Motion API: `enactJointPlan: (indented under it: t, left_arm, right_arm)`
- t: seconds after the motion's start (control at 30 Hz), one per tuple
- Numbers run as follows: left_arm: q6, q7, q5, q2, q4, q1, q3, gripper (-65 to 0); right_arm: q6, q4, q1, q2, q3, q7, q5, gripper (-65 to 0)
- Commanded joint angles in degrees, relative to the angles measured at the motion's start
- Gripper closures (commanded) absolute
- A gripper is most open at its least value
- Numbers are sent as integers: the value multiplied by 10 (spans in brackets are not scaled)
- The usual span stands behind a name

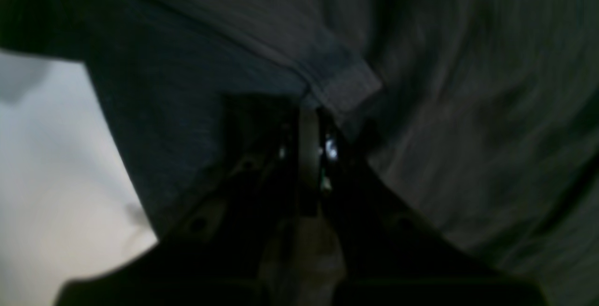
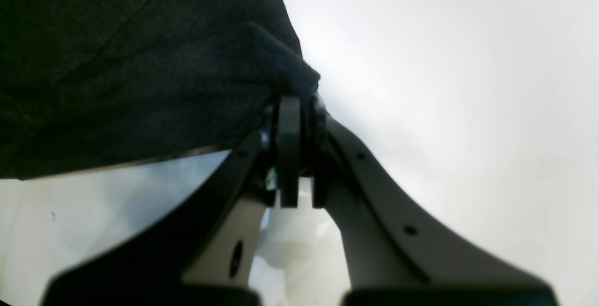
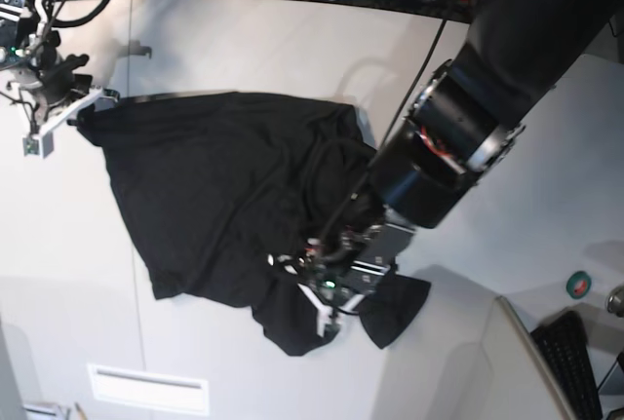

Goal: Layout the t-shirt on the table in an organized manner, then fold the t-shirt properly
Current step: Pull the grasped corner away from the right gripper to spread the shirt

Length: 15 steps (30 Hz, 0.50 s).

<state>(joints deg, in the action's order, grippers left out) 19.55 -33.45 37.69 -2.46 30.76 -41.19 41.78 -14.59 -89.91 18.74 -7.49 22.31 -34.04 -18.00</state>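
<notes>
Your pale table (image 3: 244, 50) holds the black t-shirt (image 3: 214, 186), spread but rumpled. The right gripper (image 2: 299, 105) pinches its far corner (beyond lies bare tabletop); the left gripper (image 1: 311, 114) is clenched on a hem by the near edge.

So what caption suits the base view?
Both grippers, left gripper and right gripper, pinch the t-shirt on the table.

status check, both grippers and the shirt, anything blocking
Left gripper shut on the t-shirt hem. Right gripper shut on a shirt corner. Shirt bunched on the table, not flat. Nothing blocking.
</notes>
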Motion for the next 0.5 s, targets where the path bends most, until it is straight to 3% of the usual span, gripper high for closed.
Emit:
enactJointPlan:
  t: [0.0,0.2,0.37,0.47]
  left_arm:
    - [5,-2,-7,20,44,-4,-36,0]
    - [5,-82,-9,109,356,159,-236,0]
    - [4,-88,-9,123,542,350,-399,0]
    - [3,-62,-8,121,604,451,-471,0]
  right_arm:
    - [0,-9,-4,-7,3,11,-3,0]
    - [0,-9,-2,-7,3,11,-4,0]
    - [0,-13,-1,-7,3,11,-4,0]
    - [0,-13,-1,-7,3,11,-4,0]
